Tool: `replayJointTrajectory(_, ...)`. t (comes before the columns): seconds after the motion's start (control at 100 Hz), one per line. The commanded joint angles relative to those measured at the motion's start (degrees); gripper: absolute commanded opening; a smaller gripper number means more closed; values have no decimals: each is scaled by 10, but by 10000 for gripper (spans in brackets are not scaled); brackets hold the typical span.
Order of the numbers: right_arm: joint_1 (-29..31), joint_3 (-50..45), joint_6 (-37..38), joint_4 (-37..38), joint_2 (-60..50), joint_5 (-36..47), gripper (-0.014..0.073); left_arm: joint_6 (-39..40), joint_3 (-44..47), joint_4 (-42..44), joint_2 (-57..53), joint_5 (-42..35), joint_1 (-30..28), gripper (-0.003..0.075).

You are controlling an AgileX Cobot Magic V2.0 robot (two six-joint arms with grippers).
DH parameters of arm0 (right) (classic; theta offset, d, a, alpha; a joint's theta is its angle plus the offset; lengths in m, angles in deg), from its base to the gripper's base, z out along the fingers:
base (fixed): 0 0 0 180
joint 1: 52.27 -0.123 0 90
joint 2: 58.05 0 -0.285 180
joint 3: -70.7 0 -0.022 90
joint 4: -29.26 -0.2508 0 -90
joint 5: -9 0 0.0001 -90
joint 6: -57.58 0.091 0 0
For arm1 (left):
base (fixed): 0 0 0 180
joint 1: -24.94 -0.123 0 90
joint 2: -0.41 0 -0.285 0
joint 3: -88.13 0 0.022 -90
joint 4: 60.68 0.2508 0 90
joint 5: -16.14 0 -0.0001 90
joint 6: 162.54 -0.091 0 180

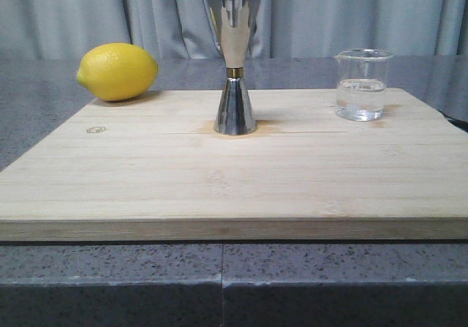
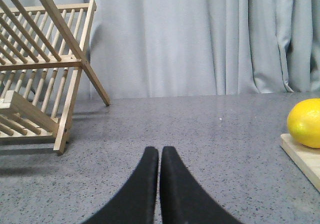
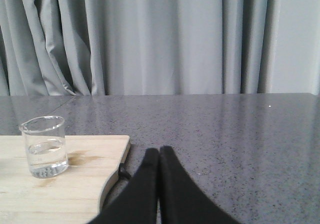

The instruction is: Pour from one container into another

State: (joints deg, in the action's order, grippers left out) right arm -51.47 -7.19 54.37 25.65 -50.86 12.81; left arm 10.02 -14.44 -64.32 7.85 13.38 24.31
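A small clear glass beaker (image 1: 362,84) with clear liquid in its lower part stands upright at the back right of the wooden board (image 1: 234,173); the right wrist view shows the beaker (image 3: 44,146) too. A tall steel hourglass jigger (image 1: 234,64) with a gold band at its waist stands upright at the board's middle back. Neither gripper shows in the front view. My left gripper (image 2: 159,151) is shut and empty over the counter, left of the board. My right gripper (image 3: 159,151) is shut and empty over the counter, beside the board's right edge, apart from the beaker.
A yellow lemon (image 1: 117,71) rests at the board's back left corner; this lemon (image 2: 305,123) also shows in the left wrist view. A wooden dish rack (image 2: 40,68) stands on the grey speckled counter (image 2: 200,129) further left. Grey curtains hang behind the counter.
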Motion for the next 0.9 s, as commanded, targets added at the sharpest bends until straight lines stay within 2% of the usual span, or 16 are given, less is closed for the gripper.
replayJointTrajectory(0.0,-2,-5,-4,1,-11,42,-72,1,16,0,-13,-45,1,-19)
replayJointTrajectory(0.75,-2,-5,-4,1,-11,52,-72,1,16,0,-13,-45,1,-19)
replayJointTrajectory(0.89,-2,-5,-4,1,-11,66,-72,2,16,-11,-13,-68,1,-19)
